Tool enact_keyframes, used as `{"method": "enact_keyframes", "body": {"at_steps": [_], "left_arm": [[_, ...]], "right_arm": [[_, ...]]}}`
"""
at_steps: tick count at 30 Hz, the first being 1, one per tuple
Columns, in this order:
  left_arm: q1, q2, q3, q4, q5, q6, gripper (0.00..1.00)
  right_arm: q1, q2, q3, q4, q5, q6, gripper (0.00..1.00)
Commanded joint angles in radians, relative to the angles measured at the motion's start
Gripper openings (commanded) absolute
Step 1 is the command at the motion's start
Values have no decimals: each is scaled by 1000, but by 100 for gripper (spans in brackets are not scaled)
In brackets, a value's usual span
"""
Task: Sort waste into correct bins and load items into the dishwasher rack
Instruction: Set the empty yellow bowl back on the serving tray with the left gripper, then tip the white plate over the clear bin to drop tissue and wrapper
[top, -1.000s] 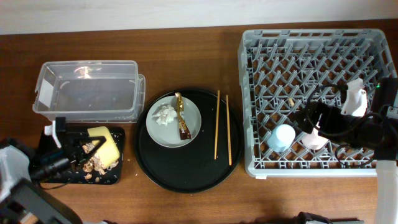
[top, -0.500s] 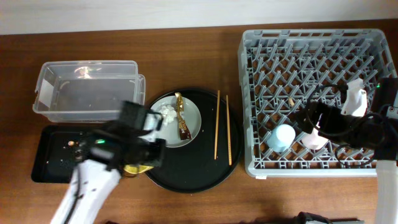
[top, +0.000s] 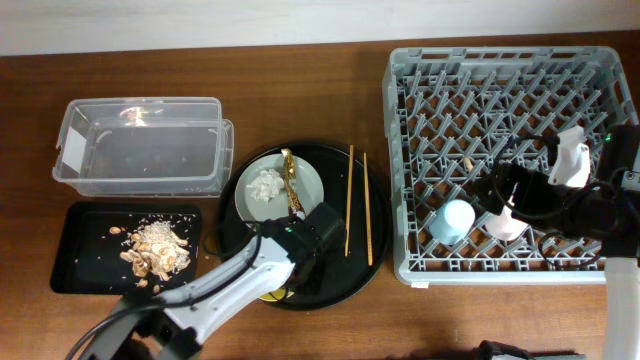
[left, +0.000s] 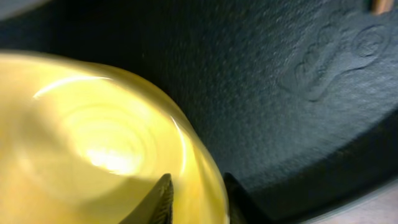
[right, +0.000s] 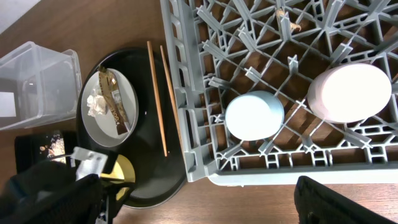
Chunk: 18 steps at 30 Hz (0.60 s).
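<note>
My left gripper (top: 290, 280) is opening to let go of the rim of the yellow bowl (top: 268, 293), low over the front of the round black tray (top: 345, 268). In the left wrist view the fingers (left: 199, 202) stand slightly apart around the bowl's wall (left: 93, 143). Beige food scraps (top: 155, 250) lie in the shallow black tray (top: 80, 272). The grey plate (top: 310, 185) holds the white tissue (top: 265, 185) and the brown-and-gold wrapper (top: 291, 192). Two chopsticks (top: 350, 200) lie on the round tray. My right gripper (top: 505, 200) is open and empty above the blue cup (top: 457, 220) and pink cup (top: 503, 226) in the grey rack (top: 420, 70).
The clear plastic box (top: 140, 150) with a white label stands at the back left, behind the shallow tray. The rack's left wall is close to the round tray's right rim. My left arm lies across the table's front, from the lower left to the round tray.
My left arm swung right from the shallow black tray to the round tray, and is now letting go of the yellow bowl. The food scraps now lie in the shallow tray. The right arm has not moved.
</note>
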Motion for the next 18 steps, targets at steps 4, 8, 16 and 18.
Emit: {"method": "enact_keyframes", "body": {"at_steps": [4,8,16,18], "left_arm": [[9,-18,237,-195,-18,12,79],[104,-34,468,-284,-174,130,86],[381,213,472,1,-32,315,64],[396,278,472,25,-31,314,59]], "right_arm": [[0,3,5,3,-11,-4,99],[0,3,5,3,-11,-4,99],[0,10,5,2,-12,-4,99],[0,10,5,-4,-12,-4,99]]}}
